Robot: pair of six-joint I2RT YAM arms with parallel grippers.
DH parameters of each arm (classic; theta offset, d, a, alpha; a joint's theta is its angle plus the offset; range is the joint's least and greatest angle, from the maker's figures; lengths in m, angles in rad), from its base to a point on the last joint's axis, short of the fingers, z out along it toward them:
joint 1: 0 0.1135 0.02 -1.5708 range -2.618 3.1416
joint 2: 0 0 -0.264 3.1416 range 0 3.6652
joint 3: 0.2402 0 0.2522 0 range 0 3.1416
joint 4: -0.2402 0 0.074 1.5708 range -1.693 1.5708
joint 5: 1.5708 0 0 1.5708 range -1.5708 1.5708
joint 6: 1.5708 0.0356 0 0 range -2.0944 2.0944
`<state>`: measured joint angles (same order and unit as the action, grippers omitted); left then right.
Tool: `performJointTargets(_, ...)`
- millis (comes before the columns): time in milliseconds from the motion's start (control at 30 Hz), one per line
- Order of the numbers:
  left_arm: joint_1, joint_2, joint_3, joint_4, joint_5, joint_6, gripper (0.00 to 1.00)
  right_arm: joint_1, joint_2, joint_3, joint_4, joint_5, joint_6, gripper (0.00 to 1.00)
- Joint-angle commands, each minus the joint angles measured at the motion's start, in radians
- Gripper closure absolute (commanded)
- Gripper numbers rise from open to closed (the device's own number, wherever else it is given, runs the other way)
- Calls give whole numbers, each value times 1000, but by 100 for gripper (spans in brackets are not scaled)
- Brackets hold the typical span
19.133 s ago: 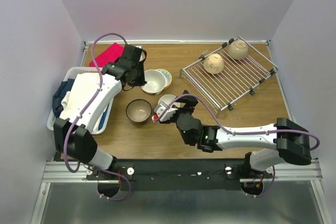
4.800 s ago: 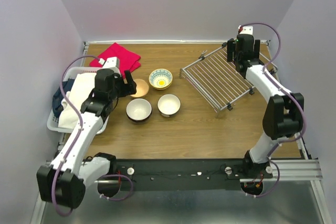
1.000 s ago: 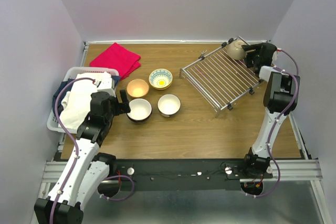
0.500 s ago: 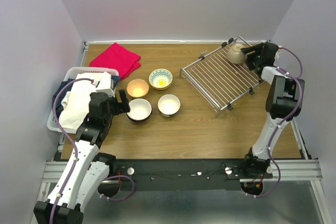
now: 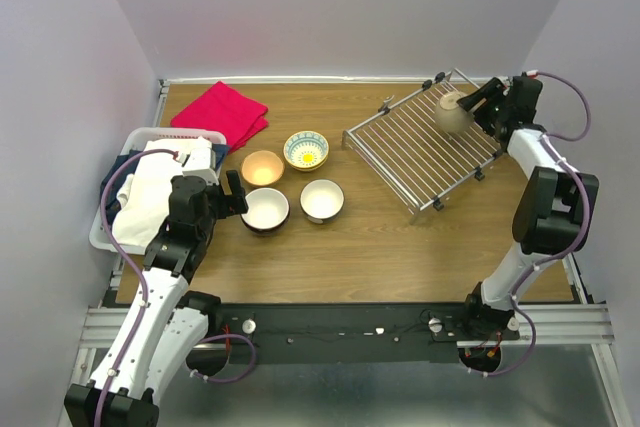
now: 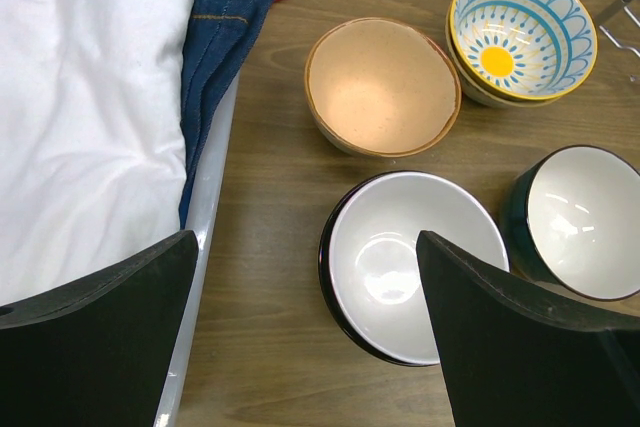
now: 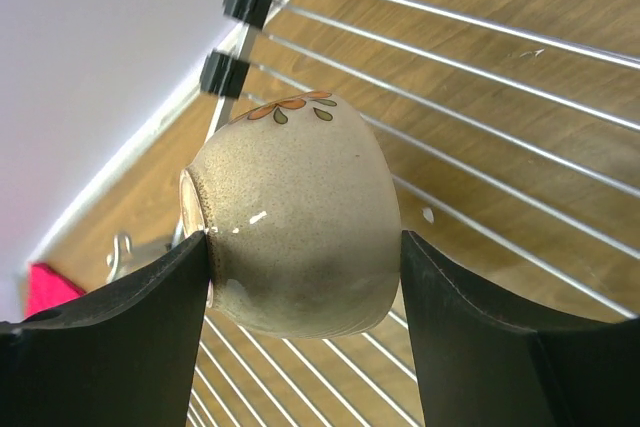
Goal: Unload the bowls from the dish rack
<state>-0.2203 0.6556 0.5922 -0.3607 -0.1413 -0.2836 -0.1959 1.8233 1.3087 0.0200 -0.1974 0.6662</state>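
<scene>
Because the right jaws hold the cream bowl [image 7: 295, 212] only by its round sides, tipped over on its side, the biggest worry is that it slips out. It hangs just above the far end of the dish rack [image 5: 420, 152], so a fall would knock it on the wire bars, and it might chip or roll onto the surface [image 5: 380, 247]. A smaller worry is a bump: if the right arm [image 5: 548, 209] swings low, the bowl could catch the rack's raised rim and drag the rack along.

Around it, the biggest thing is the white basket [image 6: 205, 247] on the left, full of a white cloth [image 6: 90, 97] and blue jeans [image 6: 215, 37]. A red cloth [image 5: 222, 112] lies behind it. Four bowls stand close together in the middle of the surface: a tan bowl [image 6: 382, 87], a bowl with blue and yellow patterns [image 6: 520, 37], a dark bowl [image 6: 410, 267] that is white inside and a teal bowl [image 6: 585, 219]. They fill the spot where the cream bowl would most likely go, so it needs a free place beside them. The left jaws are wide open, holding nothing, right above the dark bowl, and the left arm [image 5: 150, 292] could get in the way there.
</scene>
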Motion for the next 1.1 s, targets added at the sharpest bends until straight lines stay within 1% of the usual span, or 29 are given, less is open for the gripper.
performJointTargets(0,-4,2,-9,19,2,0,1,44,-114,-8,-61,-33,-190,76)
performJointTargets(167,-4,13,-8,20,17,-8,1,107,-189,-26,-126,44,-338,77)
performJointTargets(333,-4,44,-2,34,40,-23,1,214,-280,-63,-149,140,-464,77)
performJointTargets(533,-4,107,35,43,86,-61,1,352,-363,-134,-126,300,-640,78)
performJointTargets(567,-4,116,47,46,94,-66,1,372,-380,-143,-121,353,-704,78)
performJointTargets(600,-4,136,55,48,101,-81,1,415,-390,-163,-112,384,-733,78)
performJointTargets(667,-4,157,73,55,126,-94,1,452,-418,-187,-78,470,-792,78)
performJointTargets(733,-5,193,90,60,140,-115,1,512,-435,-227,-36,524,-885,78)
performJointTargets(767,-4,205,109,59,167,-123,1,532,-446,-242,-29,577,-919,78)
performJointTargets(800,-5,229,118,58,177,-126,1,571,-461,-258,9,604,-989,78)
performJointTargets(867,-5,254,145,55,199,-146,1,616,-481,-304,70,685,-1060,78)
performJointTargets(900,-5,278,158,54,209,-152,1,659,-502,-321,98,708,-1133,78)
performJointTargets(933,-5,288,167,51,216,-157,1,679,-513,-357,157,729,-1168,78)
performJointTargets(1000,-5,312,202,45,242,-172,1,740,-530,-388,216,788,-1264,78)
performJointTargets(1067,-7,346,239,37,262,-178,1,774,-547,-429,293,841,-1329,78)
